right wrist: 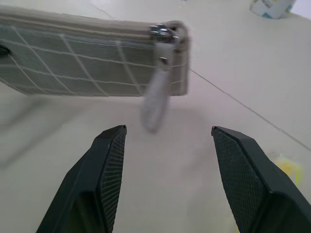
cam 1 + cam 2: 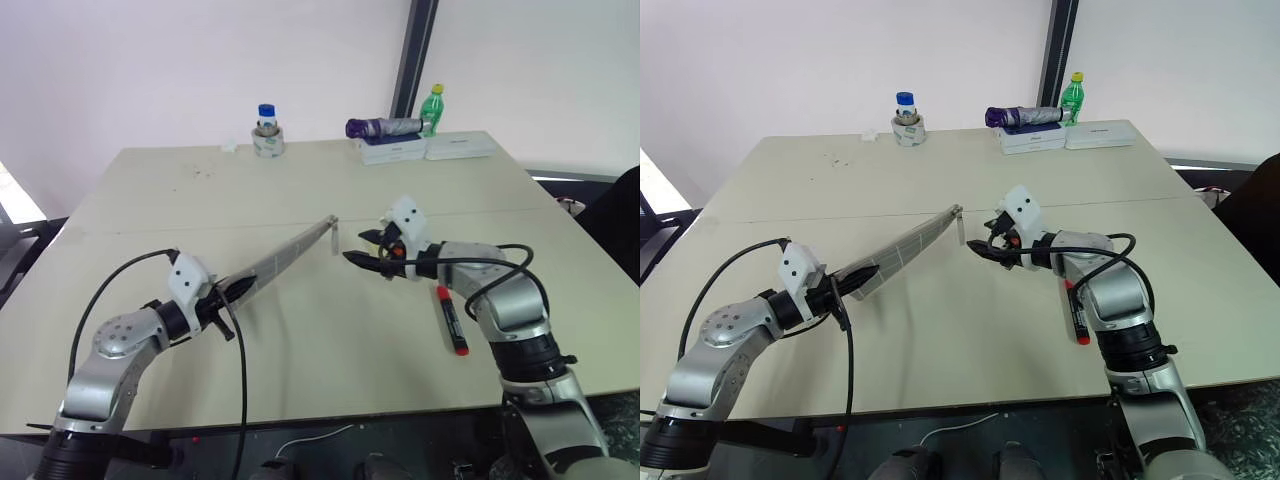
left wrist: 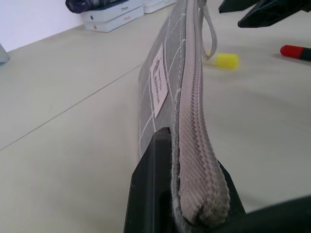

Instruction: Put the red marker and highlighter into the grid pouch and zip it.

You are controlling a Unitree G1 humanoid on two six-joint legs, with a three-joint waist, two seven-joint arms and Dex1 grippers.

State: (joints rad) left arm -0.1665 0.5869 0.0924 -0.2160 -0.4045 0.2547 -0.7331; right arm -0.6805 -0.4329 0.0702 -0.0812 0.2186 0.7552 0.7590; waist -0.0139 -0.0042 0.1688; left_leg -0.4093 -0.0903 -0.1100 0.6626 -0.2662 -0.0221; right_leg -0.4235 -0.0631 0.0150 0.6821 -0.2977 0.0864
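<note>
Both claws aloft: left claw point(image 2: 228, 290) pinches grid pouch point(image 2: 283, 258) end; right claw point(image 1: 167, 182) gapes empty nearby.

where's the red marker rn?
The red marker lies flat on the table on the robot's right, just beside the right forearm and below the open right gripper, outside the grid pouch.

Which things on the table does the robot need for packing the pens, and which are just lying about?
Needed:
- grid pouch, held off the table by the shut left gripper
- red marker, on the table
- highlighter, on the table
- right gripper, open, near the zip pull

Lying about:
- blue-capped jar
- tape roll
- green bottle
- white boxes
- purple umbrella
</note>
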